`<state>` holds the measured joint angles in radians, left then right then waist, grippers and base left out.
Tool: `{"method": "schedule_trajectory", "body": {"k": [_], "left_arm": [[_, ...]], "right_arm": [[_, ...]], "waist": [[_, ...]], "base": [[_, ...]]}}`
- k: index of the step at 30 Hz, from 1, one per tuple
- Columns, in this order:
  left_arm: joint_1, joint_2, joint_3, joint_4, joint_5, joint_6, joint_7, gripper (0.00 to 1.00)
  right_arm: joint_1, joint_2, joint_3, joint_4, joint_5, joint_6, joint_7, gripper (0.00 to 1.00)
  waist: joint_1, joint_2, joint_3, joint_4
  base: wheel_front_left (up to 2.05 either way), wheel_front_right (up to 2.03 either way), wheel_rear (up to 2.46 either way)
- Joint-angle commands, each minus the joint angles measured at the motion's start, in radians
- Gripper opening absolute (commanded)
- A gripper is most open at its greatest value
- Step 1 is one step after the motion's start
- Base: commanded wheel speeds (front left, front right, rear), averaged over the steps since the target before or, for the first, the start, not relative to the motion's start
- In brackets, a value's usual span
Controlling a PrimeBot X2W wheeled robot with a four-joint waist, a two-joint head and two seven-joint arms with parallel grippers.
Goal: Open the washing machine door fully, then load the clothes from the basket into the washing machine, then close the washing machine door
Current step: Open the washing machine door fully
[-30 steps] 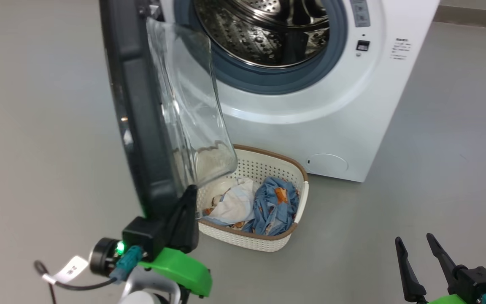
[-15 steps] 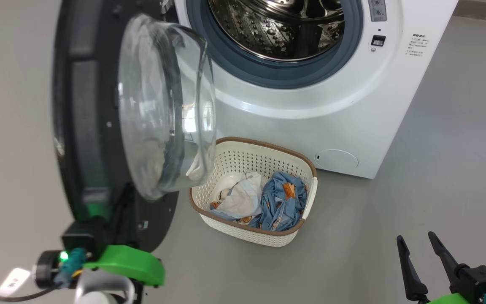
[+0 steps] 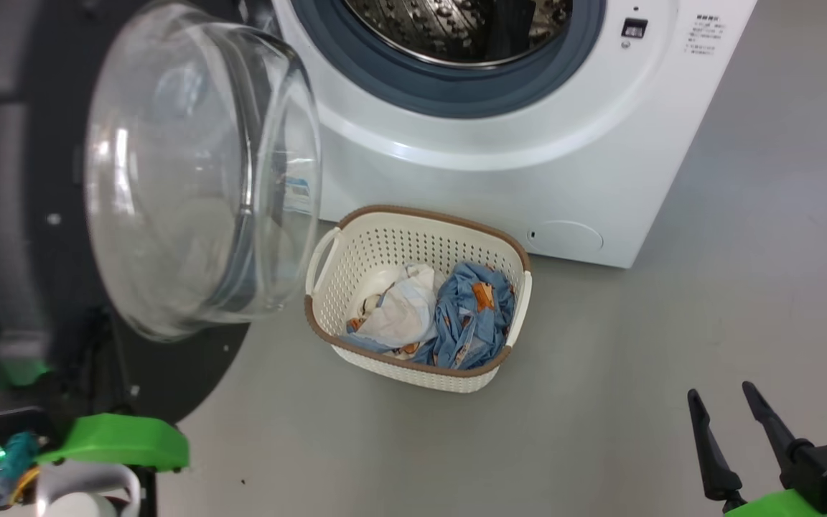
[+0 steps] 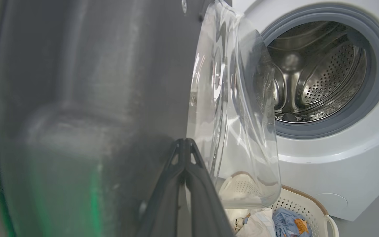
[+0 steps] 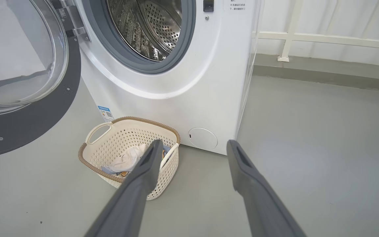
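The head camera looks steeply down on the basket on the floor in front of the washing machine. The left wrist camera sits tight against the washing machine door, facing the drum. The right wrist camera, low and farther off, shares basket and machine front.

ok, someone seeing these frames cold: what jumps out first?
The washing machine door, a black ring around a bulging glass bowl, stands wide open and looms at the head view's left, with the shut left gripper close against its lower edge. To its right the washing machine's steel drum gapes, and on the floor in front sits the basket holding the clothes. The right gripper hangs open at lower right.
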<state>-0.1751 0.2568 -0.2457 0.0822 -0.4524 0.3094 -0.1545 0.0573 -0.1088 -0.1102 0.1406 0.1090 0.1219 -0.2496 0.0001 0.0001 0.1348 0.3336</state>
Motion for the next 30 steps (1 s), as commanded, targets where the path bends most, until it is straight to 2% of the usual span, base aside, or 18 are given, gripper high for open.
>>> {"method": "schedule_trajectory", "body": {"k": [1, 10, 20, 30], "left_arm": [[-0.042, 0.053, 0.077, 0.007, -0.015, 0.022, -0.02, 0.0], [-0.088, 0.101, 0.176, 0.113, -0.056, -0.007, -0.078, 0.0], [-0.186, 0.154, 0.277, 0.289, -0.09, -0.104, -0.105, 0.0], [-0.279, 0.174, 0.378, 0.437, -0.068, -0.181, -0.107, 0.0]], "right_arm": [[-0.041, -0.023, 0.019, -0.029, 0.007, 0.009, -0.012, 1.0], [-0.053, -0.038, 0.012, -0.039, 0.007, 0.009, -0.012, 1.0], [-0.074, -0.052, 0.015, -0.043, 0.009, 0.009, -0.012, 1.0], [-0.09, -0.062, 0.025, -0.041, 0.014, 0.009, -0.011, 1.0]], "waist": [[-0.0001, -0.0001, 0.02, -0.01], [-0.0001, -0.0001, 0.049, -0.014], [-0.0001, -0.0001, 0.081, -0.008], [-0.0001, -0.0001, 0.098, -0.013]], "base": [[0.0, 0.0, 0.0], [0.0, 0.0, 0.0], [0.0, 0.0, 0.0], [0.0, 0.0, 0.0]]}}
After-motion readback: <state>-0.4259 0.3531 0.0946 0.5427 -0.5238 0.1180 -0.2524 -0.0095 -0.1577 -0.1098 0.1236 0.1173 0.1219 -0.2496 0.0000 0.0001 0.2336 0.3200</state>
